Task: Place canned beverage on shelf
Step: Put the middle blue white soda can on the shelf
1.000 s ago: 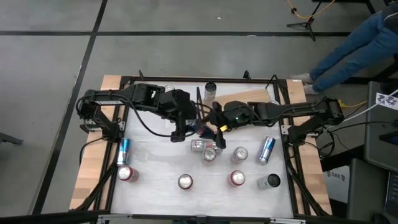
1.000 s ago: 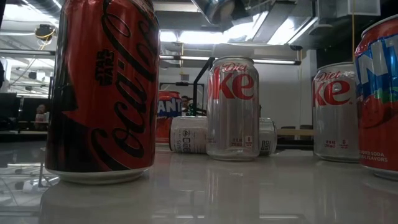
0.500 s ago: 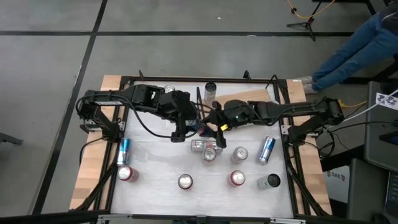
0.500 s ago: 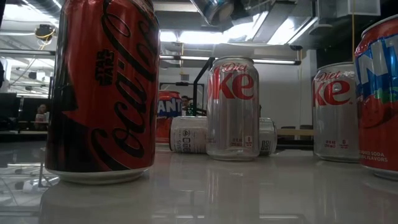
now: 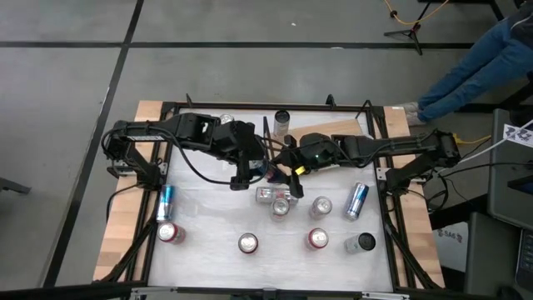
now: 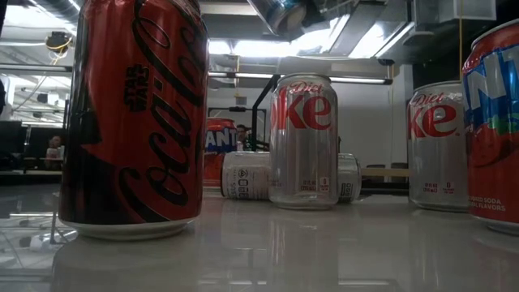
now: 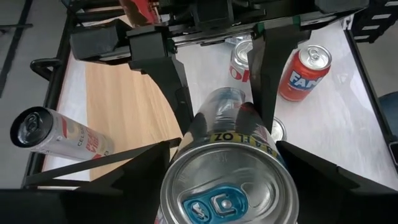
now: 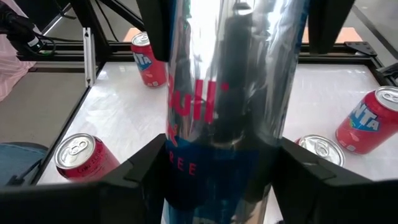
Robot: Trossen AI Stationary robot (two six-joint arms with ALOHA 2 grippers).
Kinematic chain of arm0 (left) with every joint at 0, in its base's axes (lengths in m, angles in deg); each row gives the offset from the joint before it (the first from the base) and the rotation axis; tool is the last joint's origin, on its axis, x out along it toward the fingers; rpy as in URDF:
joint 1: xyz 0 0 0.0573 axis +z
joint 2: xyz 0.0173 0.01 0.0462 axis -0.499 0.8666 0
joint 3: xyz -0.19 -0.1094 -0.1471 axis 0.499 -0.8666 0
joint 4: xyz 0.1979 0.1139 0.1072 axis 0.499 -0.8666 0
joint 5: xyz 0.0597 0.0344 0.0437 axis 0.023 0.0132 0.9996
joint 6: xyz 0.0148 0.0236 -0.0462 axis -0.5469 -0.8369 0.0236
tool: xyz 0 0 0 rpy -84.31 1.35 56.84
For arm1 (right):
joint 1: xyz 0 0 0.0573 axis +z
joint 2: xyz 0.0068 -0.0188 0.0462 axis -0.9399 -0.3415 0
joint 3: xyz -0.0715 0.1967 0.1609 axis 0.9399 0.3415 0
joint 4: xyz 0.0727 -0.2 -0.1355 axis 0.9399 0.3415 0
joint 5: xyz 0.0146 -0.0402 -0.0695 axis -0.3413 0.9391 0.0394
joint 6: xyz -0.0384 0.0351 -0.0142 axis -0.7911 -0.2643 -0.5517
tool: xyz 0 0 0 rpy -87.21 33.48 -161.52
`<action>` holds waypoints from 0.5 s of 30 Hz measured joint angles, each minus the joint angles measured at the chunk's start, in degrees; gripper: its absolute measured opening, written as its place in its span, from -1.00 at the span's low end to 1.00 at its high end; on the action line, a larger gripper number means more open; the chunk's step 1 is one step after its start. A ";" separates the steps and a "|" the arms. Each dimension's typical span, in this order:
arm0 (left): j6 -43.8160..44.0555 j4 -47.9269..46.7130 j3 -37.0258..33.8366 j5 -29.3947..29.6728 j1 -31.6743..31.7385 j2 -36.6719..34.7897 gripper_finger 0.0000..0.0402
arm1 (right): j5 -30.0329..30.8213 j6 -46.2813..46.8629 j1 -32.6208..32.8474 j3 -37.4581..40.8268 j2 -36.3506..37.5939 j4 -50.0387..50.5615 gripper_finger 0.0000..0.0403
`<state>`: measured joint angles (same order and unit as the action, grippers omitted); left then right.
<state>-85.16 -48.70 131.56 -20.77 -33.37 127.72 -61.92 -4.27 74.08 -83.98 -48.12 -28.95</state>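
Bench inspection, both arms engaged at centre.

1. Slim silver-and-blue can (image 7: 227, 186): held aloft above the middle of the bench (image 5: 208, 225), clear of the surface, lying between the two arms. It is not on the shelf.
2. Right end effector (image 5: 287, 167): closed on the can body, one finger on each side, as seen in both wrist views.
3. Left end effector (image 5: 247, 167): at the can's top end, which fills the space between its fingers. Whether it grips the can or stands just free of it cannot be told.
4. Shelf (image 5: 337, 129): light-brown board at the far side of the bench, beyond the right arm. A second slim can (image 7: 56, 137) is at its end.
5. Other stock: a Fanta can (image 7: 305, 71) stands upright on the bench near the shelf; a red Coca-Cola can (image 6: 134, 122) and a Diet Coke can (image 6: 304, 138) stand upright on the near side
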 joint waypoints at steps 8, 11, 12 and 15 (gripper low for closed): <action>-0.01 0.16 0.02 1.31 0.08 -2.20 0.35 | 2.89 -0.24 0.07 0.00 3.62 4.70 0.07; -0.01 -0.24 0.00 2.57 0.09 -3.13 0.35 | 3.26 -0.24 0.07 0.00 5.27 6.19 0.07; -0.02 -0.19 0.01 2.96 0.09 -3.35 0.35 | 3.28 -0.24 0.07 0.00 5.97 6.76 0.07; -0.02 -0.51 0.01 4.46 0.09 -4.22 0.35 | 3.77 -0.24 0.08 0.00 8.10 7.55 0.07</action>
<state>-85.18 -49.20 131.57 -16.30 -33.29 123.50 -58.16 -4.51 74.17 -83.98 -40.02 -21.40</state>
